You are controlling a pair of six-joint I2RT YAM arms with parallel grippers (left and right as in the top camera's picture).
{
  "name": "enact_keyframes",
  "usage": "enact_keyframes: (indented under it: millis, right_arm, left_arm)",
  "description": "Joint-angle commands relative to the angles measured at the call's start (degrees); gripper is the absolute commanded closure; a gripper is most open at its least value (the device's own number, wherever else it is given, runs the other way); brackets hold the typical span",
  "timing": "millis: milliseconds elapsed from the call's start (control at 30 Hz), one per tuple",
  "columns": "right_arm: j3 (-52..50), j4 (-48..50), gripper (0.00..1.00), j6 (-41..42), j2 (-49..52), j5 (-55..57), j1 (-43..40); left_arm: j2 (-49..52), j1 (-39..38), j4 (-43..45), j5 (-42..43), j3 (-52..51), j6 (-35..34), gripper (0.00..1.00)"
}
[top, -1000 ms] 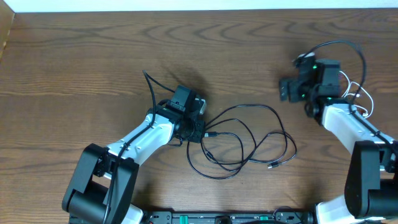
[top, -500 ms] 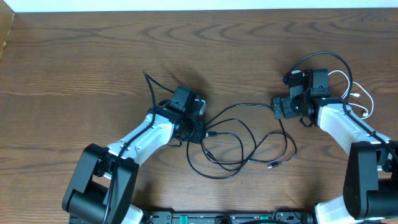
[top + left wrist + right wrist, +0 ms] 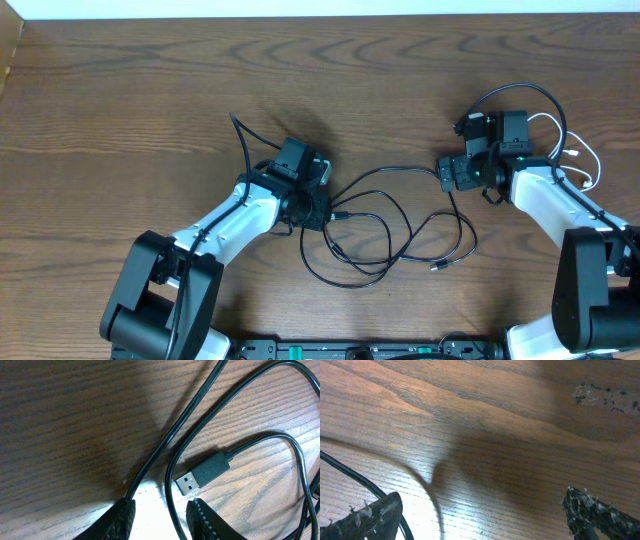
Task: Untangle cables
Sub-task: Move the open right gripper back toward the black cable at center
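Thin black cables (image 3: 405, 169) lie in tangled loops at the middle of the table. My left gripper (image 3: 316, 210) sits low at their left end. In the left wrist view it (image 3: 160, 522) is open, with one black strand (image 3: 172, 505) running between the fingers. A black USB plug (image 3: 205, 471) lies just ahead of them. My right gripper (image 3: 447, 172) is at the right end of the top loop. In the right wrist view it (image 3: 480, 520) is wide open and empty, with a black cable (image 3: 365, 491) by its left finger. A thin white cable (image 3: 578, 158) loops by the right arm.
A thick black wire (image 3: 530, 90) arches over the right arm. A second small plug (image 3: 438, 266) lies at the lower right of the tangle. A black wire bends in a loop over the left arm. The table's far edge (image 3: 320, 15) is a white strip.
The right arm moved left and down to the right end of the cable loop, then held still. The left arm and the cables have not moved.
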Motion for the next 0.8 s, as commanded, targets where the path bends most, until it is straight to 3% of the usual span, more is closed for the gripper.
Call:
enact_keyframes:
  millis: [0,367,667,767]
  right_arm:
    - [0.33,-0.11,0.01,-0.35,-0.33,-0.37,0.28]
    - [0.33,-0.11,0.01,-0.35,-0.35,-0.37,0.28]
    - [0.33,-0.11,0.01,-0.35,-0.33,-0.37,0.28]
    - [0.33,-0.11,0.01,-0.35,-0.35,-0.37,0.28]
  left_arm:
    - [0.11,0.31,-0.17,-0.44,0.70,-0.07,0.60]
    - [0.11,0.31,-0.15,-0.44,0.59,-0.07,0.57]
    - [0.11,0.31,-0.13,-0.87,-0.15,-0.07,0.43]
    - [0.11,0.31,0.76,-0.87,-0.79,-0.07,0.43]
